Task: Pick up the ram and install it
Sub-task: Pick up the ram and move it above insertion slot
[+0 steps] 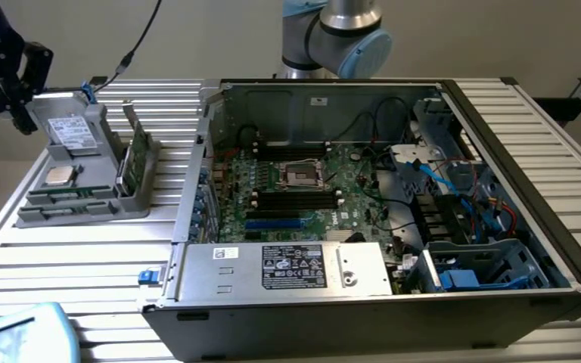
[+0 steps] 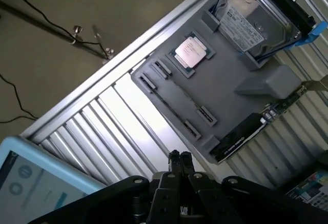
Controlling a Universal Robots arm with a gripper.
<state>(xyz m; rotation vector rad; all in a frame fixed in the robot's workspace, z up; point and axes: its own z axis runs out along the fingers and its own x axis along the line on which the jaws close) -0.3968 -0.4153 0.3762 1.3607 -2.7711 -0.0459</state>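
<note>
The ram point(image 1: 66, 193) is a thin dark-green stick standing on edge in the grey parts tray point(image 1: 38, 215) at the exterior view's left. From the wrist it reads as a thin line point(image 2: 174, 106) between the tray's small brackets. My gripper point(image 1: 8, 94) hangs high, above and beyond the tray's far left corner. Its fingertips point(image 2: 180, 157) are pressed together with nothing between them, over the slatted table beside the tray point(image 2: 230, 93). The open computer case point(image 1: 371, 181) shows the motherboard's black memory slots point(image 1: 290, 200).
The tray also holds a hard drive point(image 2: 253, 21), a silver processor point(image 2: 190, 54) and a taller green card point(image 1: 134, 155) on edge. A light-blue tablet point(image 1: 13, 333) lies at the table's near left corner. Cables and a power supply point(image 1: 290, 266) crowd the case.
</note>
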